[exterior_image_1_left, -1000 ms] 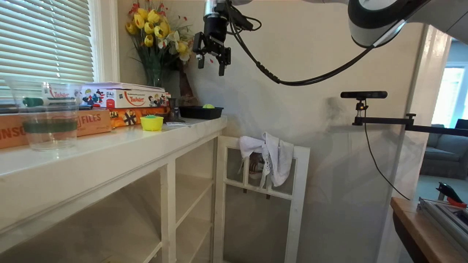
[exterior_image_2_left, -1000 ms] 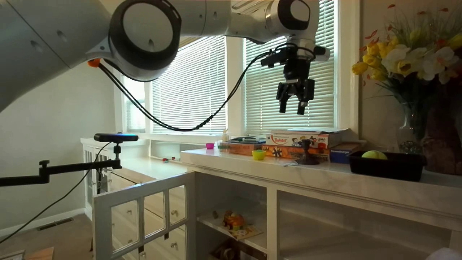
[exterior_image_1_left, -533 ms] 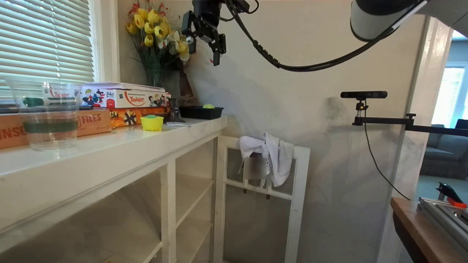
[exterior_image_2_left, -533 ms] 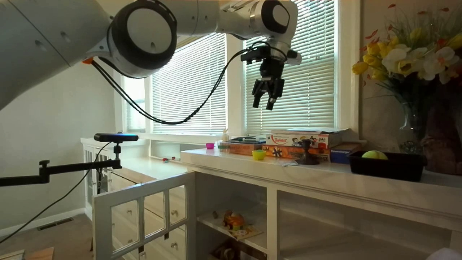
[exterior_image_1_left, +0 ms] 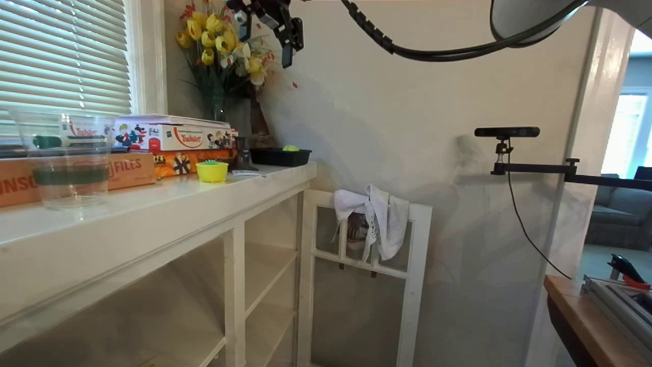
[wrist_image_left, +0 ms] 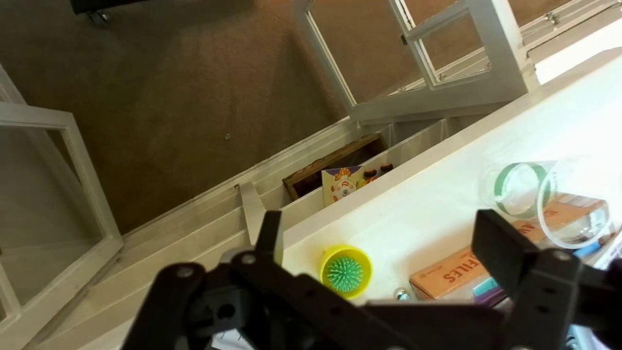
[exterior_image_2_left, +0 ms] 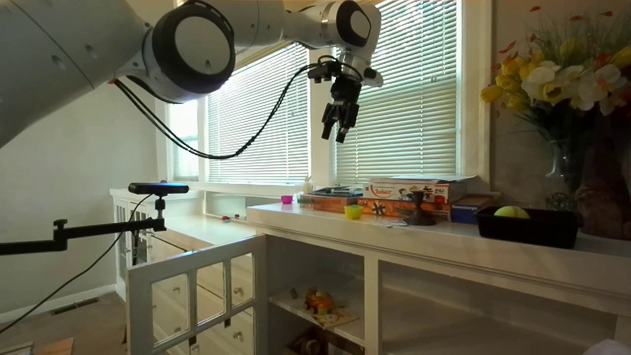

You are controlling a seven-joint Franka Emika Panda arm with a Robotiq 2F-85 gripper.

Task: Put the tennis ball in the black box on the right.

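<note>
The yellow-green tennis ball point(exterior_image_2_left: 511, 212) lies inside the low black box point(exterior_image_2_left: 528, 232) at the end of the white countertop. The ball point(exterior_image_1_left: 291, 148) and the box point(exterior_image_1_left: 279, 157) also show in an exterior view, with only the ball's top above the rim. Both are out of the wrist view. My gripper point(exterior_image_2_left: 333, 135) is open and empty, high above the countertop and well away from the box. In an exterior view the gripper point(exterior_image_1_left: 266, 47) is at the top edge. In the wrist view its fingers point(wrist_image_left: 376, 226) are wide apart with nothing between them.
A yellow cup point(wrist_image_left: 369, 270) holding a green spiky ball stands on the countertop below me. Twister point(exterior_image_2_left: 409, 190) and other boxes, a dark candle holder point(exterior_image_2_left: 419, 209) and a clear plastic cup point(exterior_image_1_left: 71, 188) stand there too. A flower vase point(exterior_image_2_left: 559, 167) is behind the black box.
My arm and empty gripper have risen and moved away from the black box, leftward in both exterior views. The gripper has tilted a little. The ball and box have not moved.
</note>
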